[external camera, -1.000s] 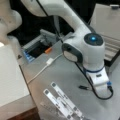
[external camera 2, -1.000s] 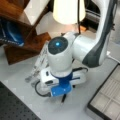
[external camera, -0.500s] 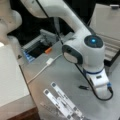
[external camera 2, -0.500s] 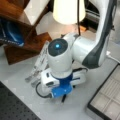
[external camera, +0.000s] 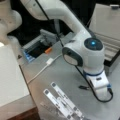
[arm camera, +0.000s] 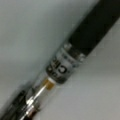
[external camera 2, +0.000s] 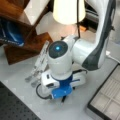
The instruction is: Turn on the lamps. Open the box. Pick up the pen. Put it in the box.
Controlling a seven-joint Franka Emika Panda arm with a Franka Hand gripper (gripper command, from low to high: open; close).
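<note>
Hovering low over pen (arm camera: 75,55) on table, claw (external camera 2: 63,96) state unclear, box (external camera 2: 107,97) open.

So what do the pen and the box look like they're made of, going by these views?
The pen fills the wrist view: a matte black barrel, probably plastic, a clear section with an amber part inside, and a shiny, seemingly metal end. The box lies open in a front view, its pale grey compartments matte, perhaps foam or plastic, within a dark rim. The gripper itself is visible only in the front views.

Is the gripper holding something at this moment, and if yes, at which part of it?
It cannot be told. The gripper is down at the pen on the table, but its fingers are hidden in every view.
</note>
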